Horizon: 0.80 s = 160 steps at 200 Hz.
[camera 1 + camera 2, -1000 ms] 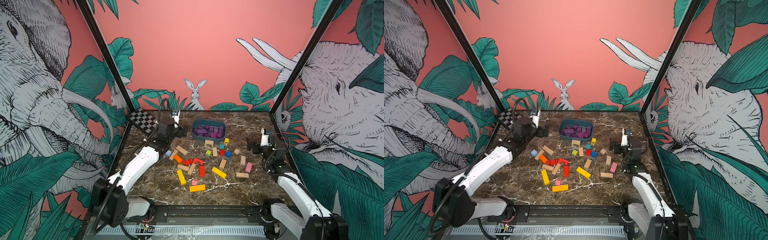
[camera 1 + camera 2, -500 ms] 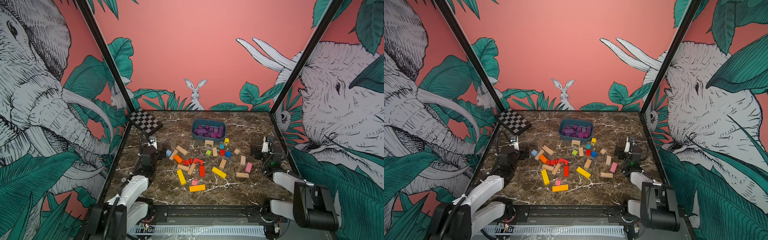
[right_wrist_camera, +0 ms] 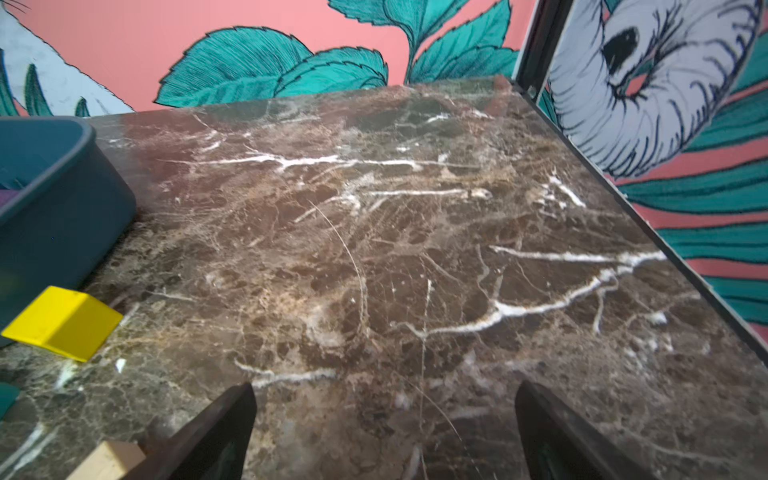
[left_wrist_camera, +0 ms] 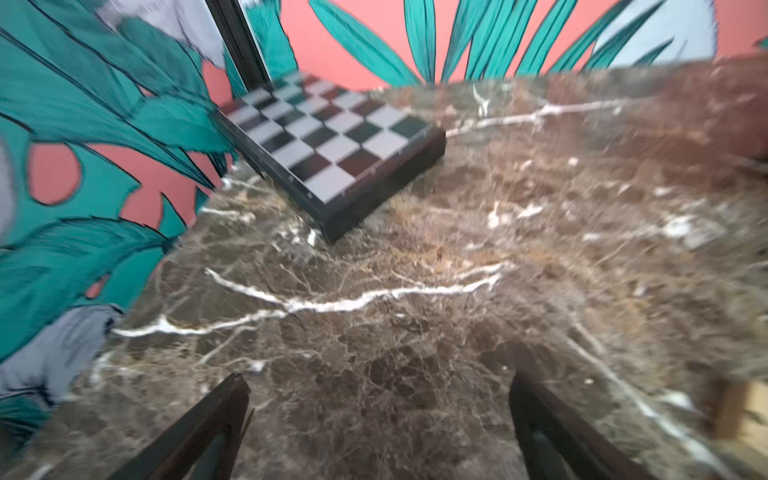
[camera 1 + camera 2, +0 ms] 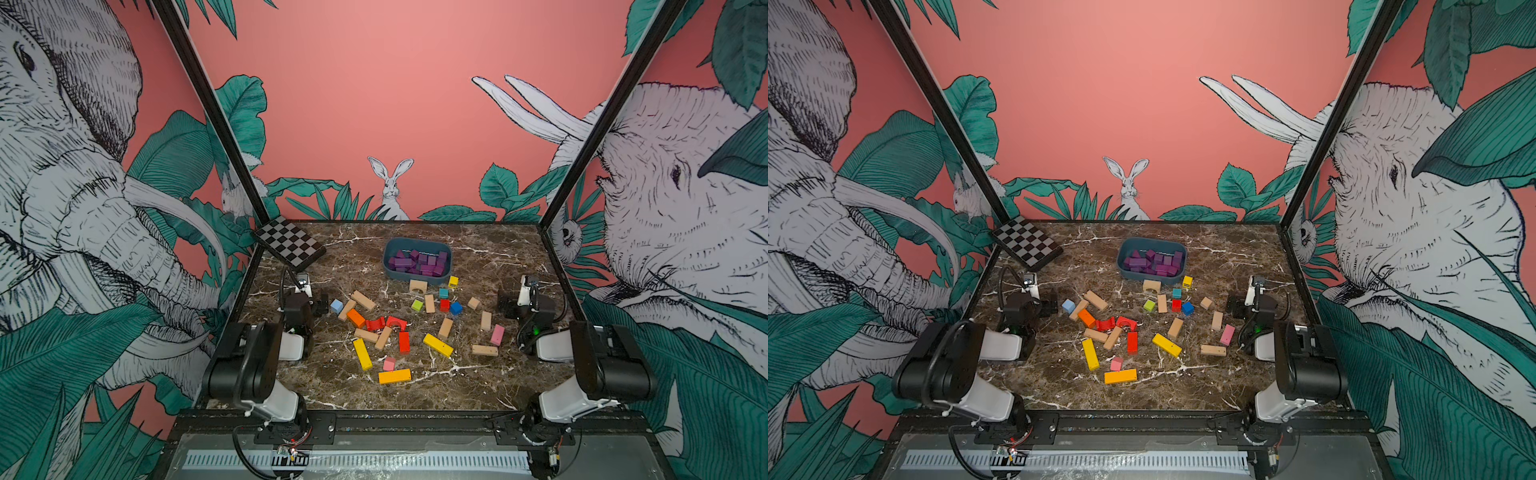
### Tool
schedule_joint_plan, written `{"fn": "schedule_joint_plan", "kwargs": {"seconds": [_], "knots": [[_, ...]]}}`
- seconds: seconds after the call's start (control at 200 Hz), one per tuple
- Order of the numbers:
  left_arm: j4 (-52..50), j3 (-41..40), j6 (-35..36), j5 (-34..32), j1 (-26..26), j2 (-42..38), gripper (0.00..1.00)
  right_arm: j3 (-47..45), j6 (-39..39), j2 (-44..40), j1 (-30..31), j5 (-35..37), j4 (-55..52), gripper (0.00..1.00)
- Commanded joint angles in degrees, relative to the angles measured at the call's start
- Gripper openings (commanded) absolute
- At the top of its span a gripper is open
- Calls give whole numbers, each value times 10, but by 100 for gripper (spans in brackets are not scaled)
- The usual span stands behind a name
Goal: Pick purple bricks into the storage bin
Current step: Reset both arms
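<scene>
All the purple bricks [image 5: 417,262] [image 5: 1152,262] that I see lie heaped inside the dark blue storage bin [image 5: 415,277] [image 5: 1148,277] at the back middle of the table. In the right wrist view, the bin's wall [image 3: 54,208] shows with a sliver of purple behind it. My left gripper [image 5: 309,297] [image 4: 378,382] rests low at the left side, open, with only bare marble between its fingers. At the right side my right gripper [image 5: 513,297] [image 3: 384,388] is also open and empty. Both are well apart from the bin.
A checkerboard slab [image 5: 289,247] [image 4: 332,137] leans in the back left corner. Loose tan, red, orange, yellow, blue, green and pink blocks [image 5: 497,334] lie scattered mid-table. A yellow block [image 5: 453,281] [image 3: 62,322] and a tan arch [image 5: 417,286] sit just in front of the bin.
Both arms have drawn back and folded down at the table's sides. The left gripper came away from beside the bin. Both grippers stayed open and no block moved.
</scene>
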Motion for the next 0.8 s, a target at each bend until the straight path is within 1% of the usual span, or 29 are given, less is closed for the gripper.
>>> {"fn": "schedule_joint_plan", "kwargs": {"seconds": [0.0, 0.035, 0.09, 0.165, 0.205, 0.24, 0.325, 0.42, 0.485, 0.795], "knots": [[-6, 41, 19, 35, 4, -7, 99, 27, -30, -6, 19, 16, 5, 99], [9, 45, 28, 39, 4, 4, 99, 39, -40, -2, 30, 28, -9, 99], [-42, 51, 22, 41, 4, -15, 99, 54, -53, -9, 44, 48, -58, 99], [1, 45, 27, 40, 4, 0, 99, 50, -51, -2, 45, 46, -35, 99], [-15, 47, 24, 40, 4, -7, 99, 52, -52, -6, 44, 46, -49, 99], [-37, 50, 22, 41, 4, -15, 99, 49, -51, -3, 44, 46, -38, 99], [-9, 46, 26, 40, 4, -5, 99, 49, -51, -5, 45, 45, -39, 99], [-33, 49, 23, 40, 4, -14, 99, 49, -50, -4, 45, 45, -37, 99], [-19, 47, 25, 41, 3, -9, 99, 49, -51, -5, 45, 45, -38, 99], [-27, 48, 23, 41, 4, -12, 99, 48, -51, -5, 44, 45, -38, 99]]}}
